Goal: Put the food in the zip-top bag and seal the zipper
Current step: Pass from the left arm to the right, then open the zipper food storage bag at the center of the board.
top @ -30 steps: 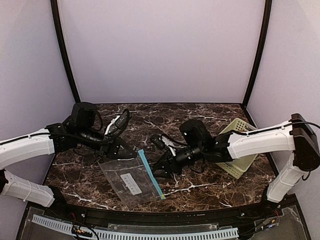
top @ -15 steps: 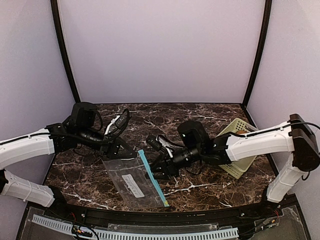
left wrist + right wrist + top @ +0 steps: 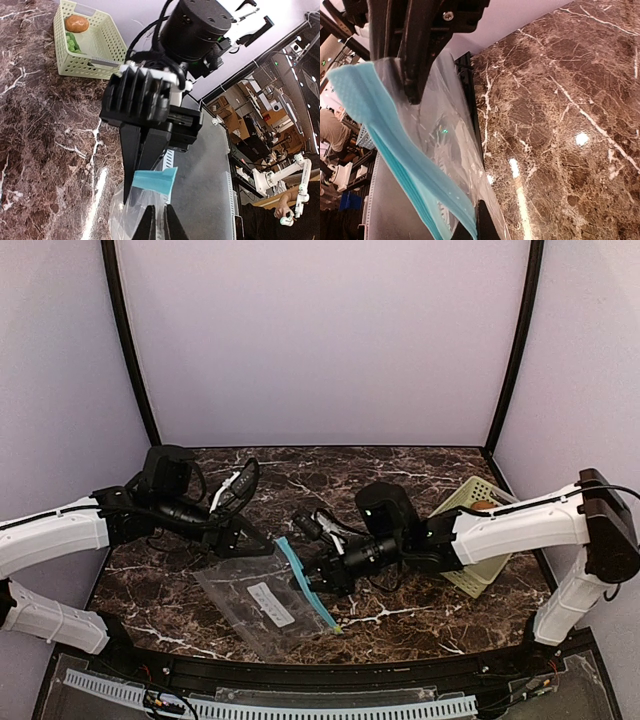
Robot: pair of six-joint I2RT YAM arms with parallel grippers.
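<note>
Closing over the last second, the right gripper point(image 3: 312, 578) is now pinching the zipper point(image 3: 390, 150) of the zip-top bag point(image 3: 255, 600), where before its jaws were standing apart just beside the strip. The bag is also lying differently than it was, its near end swung a little to the right.

The bag is sitting at the front middle of the table point(image 3: 420, 605), between the two arms, partly lifted off the marble. Its teal strip is running along the right-hand edge, and the white label point(image 3: 270, 604) is facing up, its print too small to read. Whether the bag's mouth is sealed or parted is not showing clearly in any view.

The left gripper point(image 3: 262, 542) is holding the clear film at the bag's far corner with its fingers nearly together. In the left wrist view those fingers are being cut off by the bottom edge, with crumpled plastic between them. In the right wrist view only the dark tips of the right fingers are showing at the bottom edge, the folded teal strip rising from them. From above, the exact spot where they are meeting the strip is being hidden by the gripper's own body.

Both food items are lying well apart from the bag, inside the pale green basket point(image 3: 85, 67) at the right of the table: the brown-orange oval point(image 3: 76, 23) in a far corner and the green vegetable point(image 3: 73, 43) just beside it. From above, the right arm is covering much of the basket, and the green vegetable is not showing there
</note>
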